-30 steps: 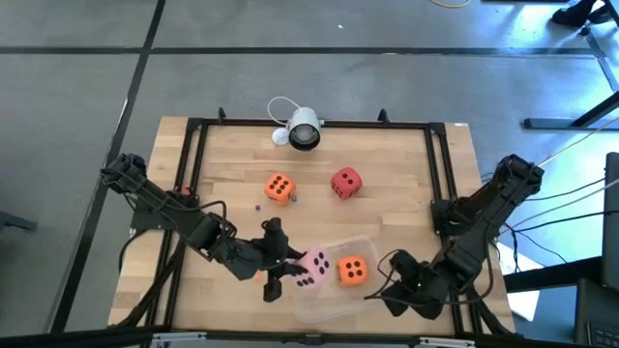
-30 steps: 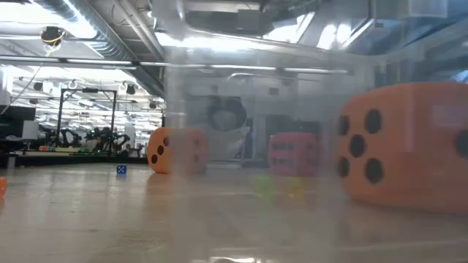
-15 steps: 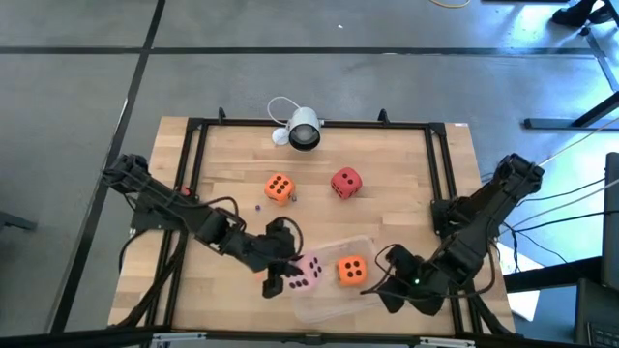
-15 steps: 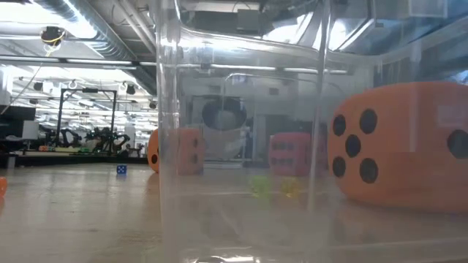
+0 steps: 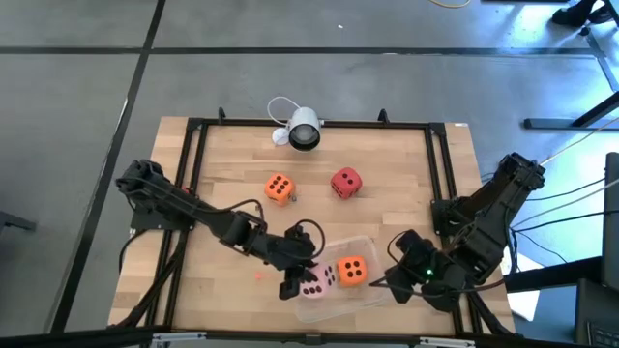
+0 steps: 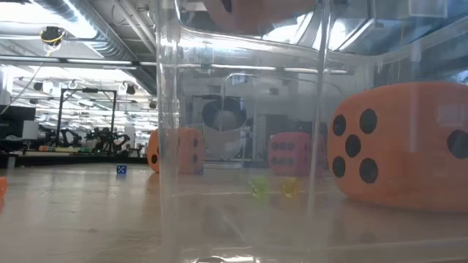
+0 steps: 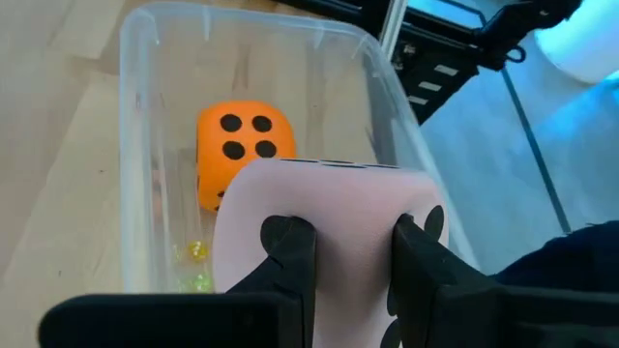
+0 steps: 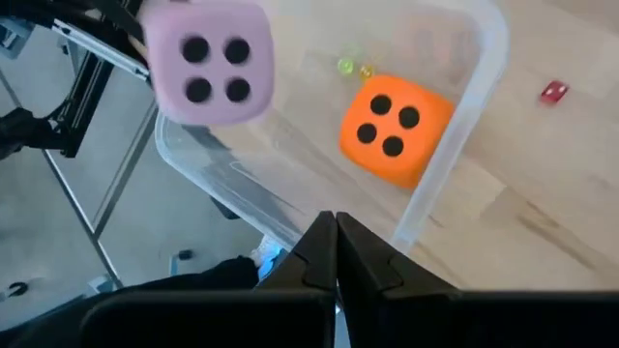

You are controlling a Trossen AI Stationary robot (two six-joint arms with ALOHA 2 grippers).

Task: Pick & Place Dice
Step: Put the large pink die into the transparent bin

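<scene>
High view: clear rectangular plastic tub (image 5: 334, 290) near the table's front edge, between the two arms, holding one orange soft cube with dark pips (image 5: 351, 272). Left gripper (image 5: 302, 280) over the tub's left end, clamped on a pale pink soft cube with dark pips (image 5: 314, 281), held above the tub's inside. Right gripper (image 5: 401, 274) just beside the tub's right end, fingers pressed together on nothing. Farther back on the bare wooden table (image 5: 387, 184), well apart from the tub: a second orange cube (image 5: 279, 188) and a red cube (image 5: 345, 183), side by side with a gap between.

Left wrist view: dark fingers (image 7: 290, 253) gripping the pink cube (image 7: 329, 208) on both sides, the tub's clear wall (image 7: 135, 116) around the orange cube (image 7: 244, 150) below, two tiny yellow-green bits (image 7: 196, 253) on the tub floor.

Low view, through the tub wall: orange cube (image 6: 398, 150) resting on the tub floor.
</scene>
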